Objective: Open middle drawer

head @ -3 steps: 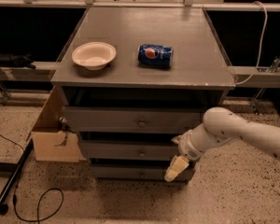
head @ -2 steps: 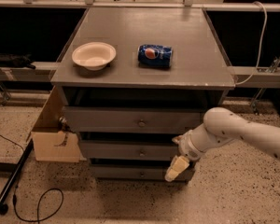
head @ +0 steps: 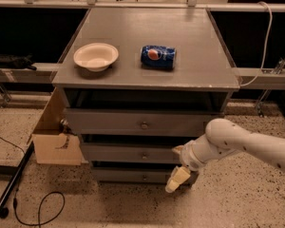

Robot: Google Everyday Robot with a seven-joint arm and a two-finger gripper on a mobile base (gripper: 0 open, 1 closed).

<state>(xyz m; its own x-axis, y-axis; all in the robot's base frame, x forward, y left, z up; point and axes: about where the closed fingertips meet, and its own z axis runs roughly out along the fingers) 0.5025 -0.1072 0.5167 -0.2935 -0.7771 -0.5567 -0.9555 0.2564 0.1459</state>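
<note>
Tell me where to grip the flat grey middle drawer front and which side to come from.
Grip the small round metal knob at the centre of the middle drawer; the rest of the front is flat. Come straight from the front, since the knob sticks out that way. The gripper hangs lower and right of it.

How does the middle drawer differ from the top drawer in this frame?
The top drawer looks taller and wider than the middle drawer. The gripper sits by the middle drawer's right end, off its knob, below the top drawer. Both are flat grey fronts with one central round knob.
</note>
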